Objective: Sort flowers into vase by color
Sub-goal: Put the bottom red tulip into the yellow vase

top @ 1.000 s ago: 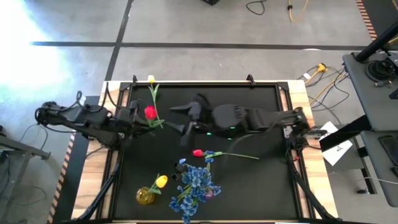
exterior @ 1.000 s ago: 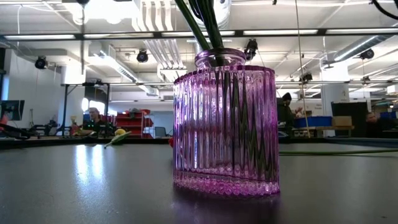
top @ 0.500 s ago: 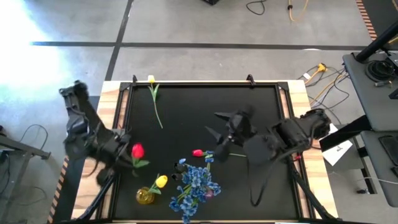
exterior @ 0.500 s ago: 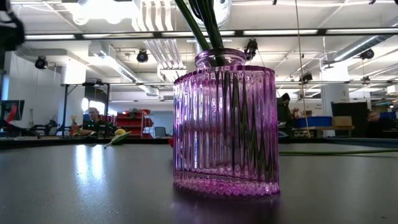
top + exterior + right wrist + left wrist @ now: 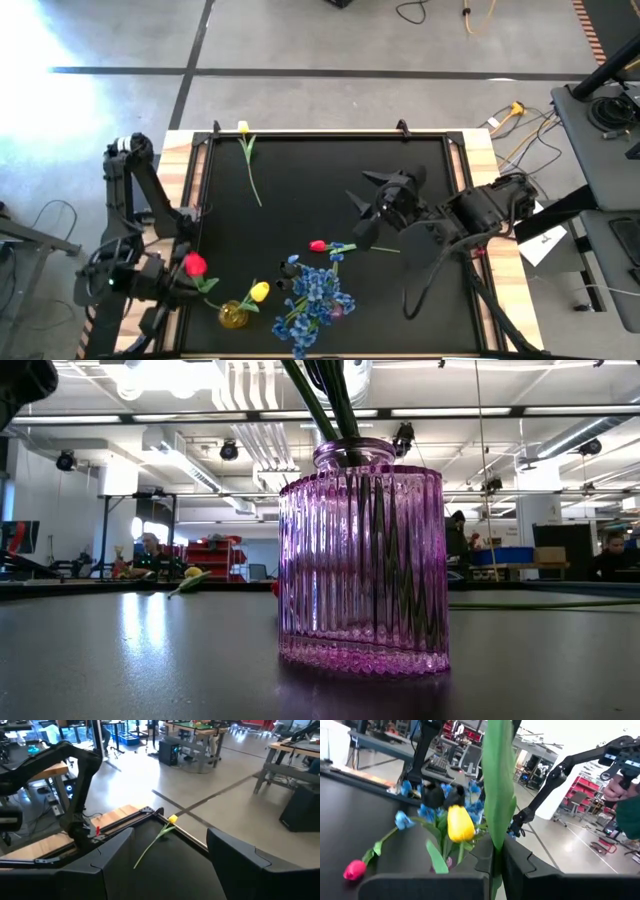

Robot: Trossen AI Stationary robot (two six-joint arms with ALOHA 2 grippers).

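My left gripper (image 5: 183, 274) hangs over the table's near left edge, shut on a red tulip (image 5: 195, 264), just left of a small yellow vase (image 5: 233, 316) holding a yellow tulip (image 5: 259, 291). Bushy blue sprays (image 5: 315, 293) stand in the ribbed pink vase (image 5: 362, 560). A second red tulip (image 5: 317, 245) lies flat on the mat, its stem pointing right. A yellow tulip (image 5: 243, 128) lies at the far edge. My right gripper (image 5: 361, 208) hovers open right of centre, above that lying stem. My left gripper pinches the red tulip's green stem (image 5: 495, 865) between its two fingers, below the bloom. A long green leaf (image 5: 497, 795) rises upright from the fingers in the left wrist view. The flower is lifted clear of the table.
Black mat inside a wooden frame (image 5: 478, 150). The far yellow tulip (image 5: 171, 819) shows past my right gripper (image 5: 170, 852). The mat's far right is bare. People and shelves stand in the room beyond the table.
My left arm has swung from the mat's far left down to the near left edge, carrying the red tulip clear of the table, toward the yellow vase. My right arm has drawn back from the mat's centre toward the right edge, still open.
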